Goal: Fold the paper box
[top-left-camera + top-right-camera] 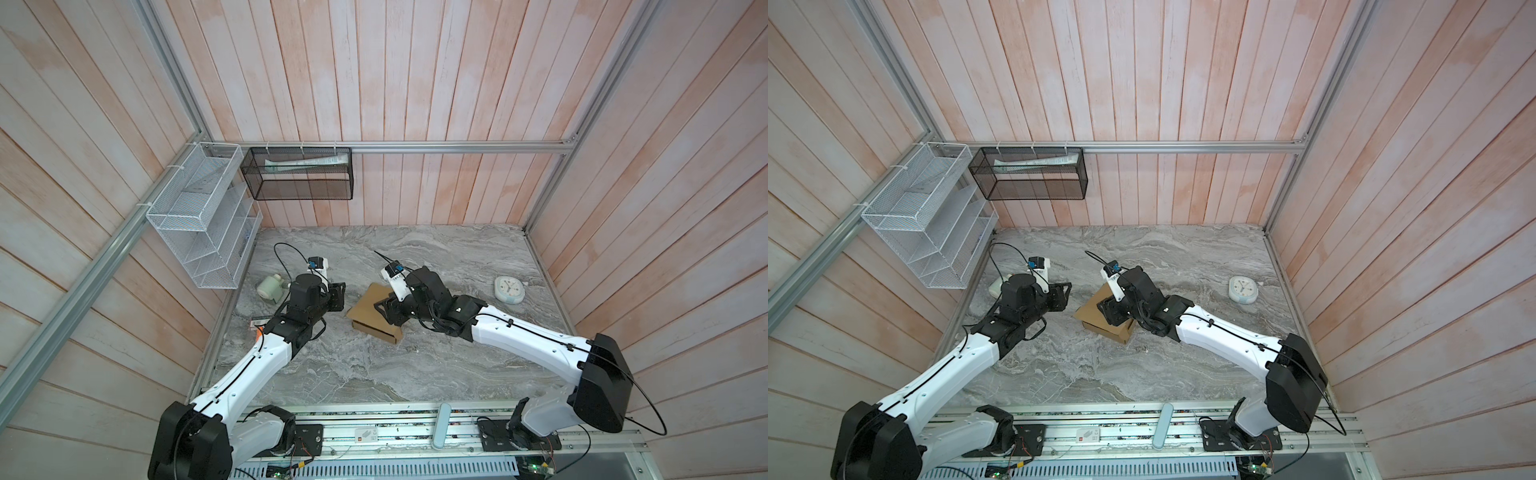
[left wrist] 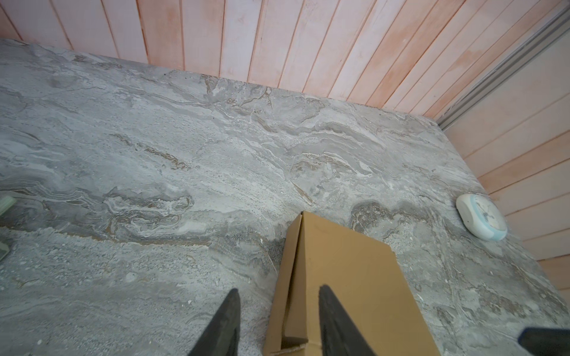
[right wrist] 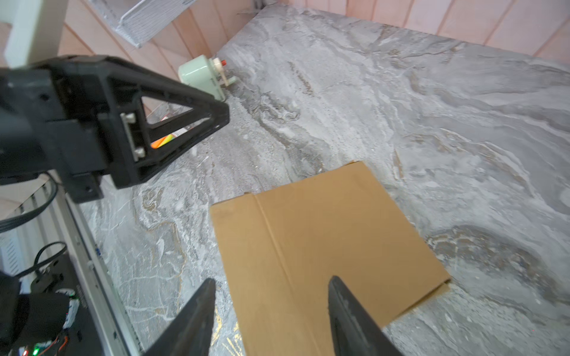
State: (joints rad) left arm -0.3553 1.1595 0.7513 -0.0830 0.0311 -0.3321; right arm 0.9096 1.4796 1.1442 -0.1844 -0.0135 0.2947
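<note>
On the marble table [image 1: 415,257] the paper box [image 1: 368,313] is seen closed; left tool [image 2: 279,292] and right tool [image 3: 271,283] are held parted, empty. Its top is probably best pressed down evenly.

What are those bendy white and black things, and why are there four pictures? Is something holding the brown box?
Those are two robot arms, the left arm and the right arm. Each ends in a gripper, a pincer with two black fingers.

Two pictures come from two cameras high above, so they look nearly the same. The other two come from small cameras on the arms' wrists, so you see the fingers poking into the picture.

On the grey marbled table lies the paper box, brown cardboard that looks closed. There is also a round white clock and a pale green object.

The left gripper is open beside the box. The right gripper is open over it. Neither one is holding anything.
</note>
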